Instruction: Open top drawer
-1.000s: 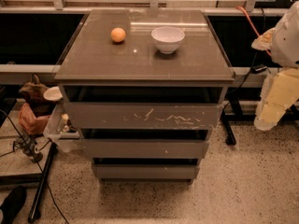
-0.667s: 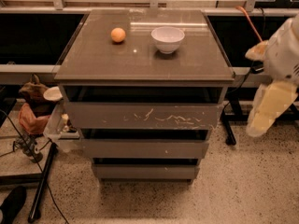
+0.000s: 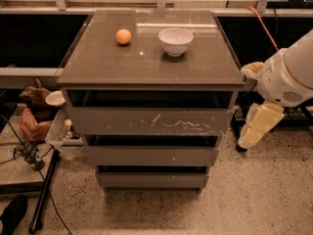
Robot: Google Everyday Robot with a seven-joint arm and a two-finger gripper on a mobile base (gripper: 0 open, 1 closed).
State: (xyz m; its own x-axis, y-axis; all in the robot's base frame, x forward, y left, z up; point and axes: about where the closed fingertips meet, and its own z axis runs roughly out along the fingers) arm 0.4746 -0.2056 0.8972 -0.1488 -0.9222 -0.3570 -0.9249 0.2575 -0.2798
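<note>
The top drawer (image 3: 146, 122) is the widest grey-brown front of three in the cabinet, flat and handleless, with white scratches across its middle and right. It sits pushed in under the cabinet top (image 3: 98, 62). My gripper (image 3: 257, 129) hangs cream-coloured below the white arm (image 3: 288, 77), just right of the drawer's right end and at about its height. It touches nothing.
An orange (image 3: 123, 36) and a white bowl (image 3: 175, 40) stand on the cabinet top. Two narrower drawers (image 3: 151, 156) lie below the top one. Bags, a cup and cables (image 3: 36, 116) crowd the floor at the left. An orange cable (image 3: 264, 28) runs behind the arm.
The arm has swung left and down, bringing the gripper from the far right edge to just beside the cabinet's right side. The drawers, orange and bowl have not moved.
</note>
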